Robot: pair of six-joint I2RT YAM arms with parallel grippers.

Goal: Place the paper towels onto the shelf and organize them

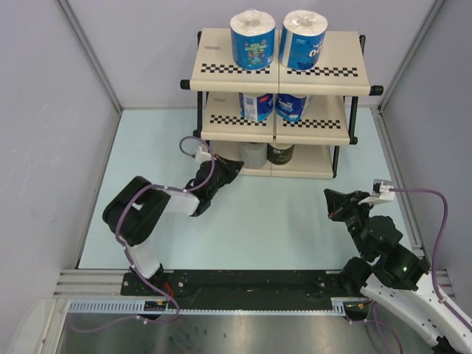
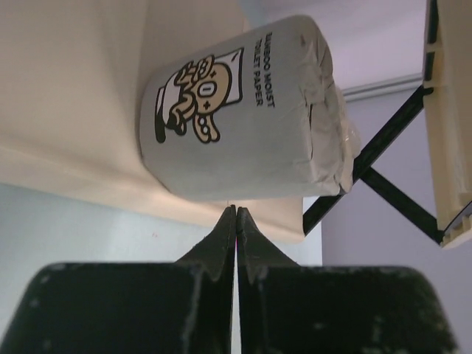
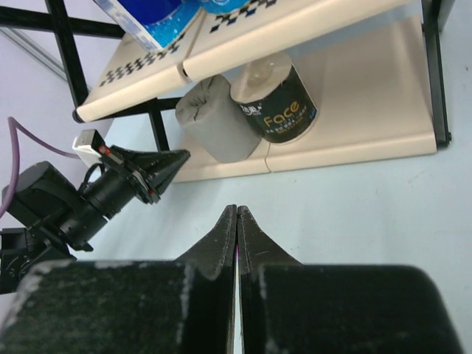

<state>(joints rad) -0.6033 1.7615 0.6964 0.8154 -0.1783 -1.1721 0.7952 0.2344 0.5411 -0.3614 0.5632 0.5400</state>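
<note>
The shelf [image 1: 221,77] stands at the back of the table. Two blue-wrapped paper towels [image 1: 253,38] [image 1: 303,39] stand on its top board. Two more [image 1: 256,105] [image 1: 292,106] stand on the middle board. A grey roll [image 1: 252,153] and a dark-wrapped roll [image 1: 280,153] stand on the bottom board. My left gripper [image 1: 237,166] is shut and empty, its tip right next to the grey roll [image 2: 236,110]. My right gripper [image 1: 328,198] is shut and empty, above the table to the right of the shelf, pointing at the grey roll [image 3: 215,122] and dark roll [image 3: 284,107].
Grey walls close in the table on the left, back and right. The left arm [image 3: 88,199] shows in the right wrist view, beside the shelf's bottom board [image 3: 354,151]. A black rail [image 1: 243,280] runs along the near edge.
</note>
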